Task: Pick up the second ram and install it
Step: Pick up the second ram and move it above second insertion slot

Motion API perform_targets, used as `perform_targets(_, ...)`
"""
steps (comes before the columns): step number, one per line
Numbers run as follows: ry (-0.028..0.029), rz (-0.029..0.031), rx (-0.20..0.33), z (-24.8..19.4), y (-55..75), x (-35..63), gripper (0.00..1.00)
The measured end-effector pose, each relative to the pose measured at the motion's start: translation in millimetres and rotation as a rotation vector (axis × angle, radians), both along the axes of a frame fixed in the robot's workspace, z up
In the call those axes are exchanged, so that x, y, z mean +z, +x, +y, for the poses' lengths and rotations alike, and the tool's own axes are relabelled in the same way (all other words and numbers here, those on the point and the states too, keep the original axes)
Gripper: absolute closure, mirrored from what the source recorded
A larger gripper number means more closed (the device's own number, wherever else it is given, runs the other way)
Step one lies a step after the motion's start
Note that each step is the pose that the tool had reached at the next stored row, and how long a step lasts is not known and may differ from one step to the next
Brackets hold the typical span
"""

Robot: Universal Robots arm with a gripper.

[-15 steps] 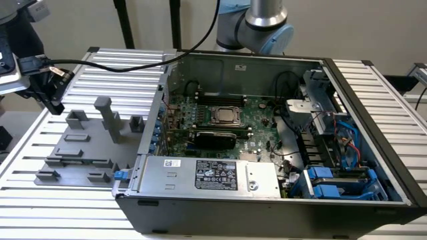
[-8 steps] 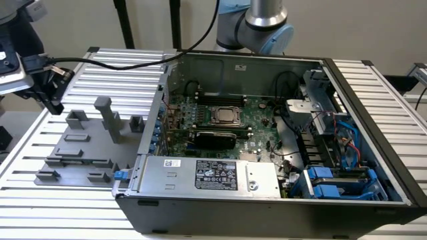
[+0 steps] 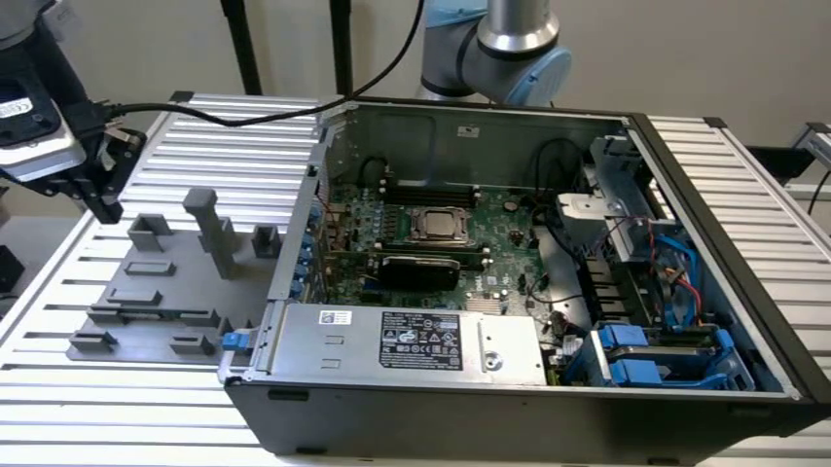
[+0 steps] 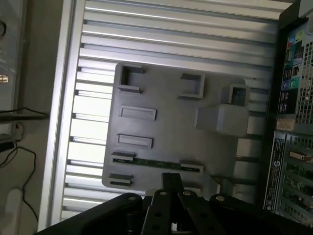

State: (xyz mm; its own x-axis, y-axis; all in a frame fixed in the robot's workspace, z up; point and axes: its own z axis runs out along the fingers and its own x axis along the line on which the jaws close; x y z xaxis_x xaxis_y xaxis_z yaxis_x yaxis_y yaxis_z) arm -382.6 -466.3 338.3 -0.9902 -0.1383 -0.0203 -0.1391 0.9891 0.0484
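Clearly, the second ram (image 4: 156,162) is parked in the grey fixture plate (image 4: 171,122), standing on its long edge with its ends caught in 2 small slotted blocks. That seating keeps the thin green board upright at a known spot and leaves its top edge exposed for a pinch from above. The plate sits on the ribbed desk (image 3: 195,126), just beside the open computer case (image 3: 520,409). The case's motherboard (image 3: 429,233) faces upward, presumably so a stick can be pressed straight down into it. The tool (image 3: 101,206) hangs over the desk at the exterior view's left, near the plate and clear of the stick. Its fingers are clenched together with nothing between them. In the wrist view the closed tips point toward the green strip, which suggests an approach lined up on it, with no grasp made yet.
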Motion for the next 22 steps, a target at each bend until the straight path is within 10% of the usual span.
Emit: perform_targets(22,0.0000,-0.0001,0.400,0.0,0.0,-9.4,0.89)
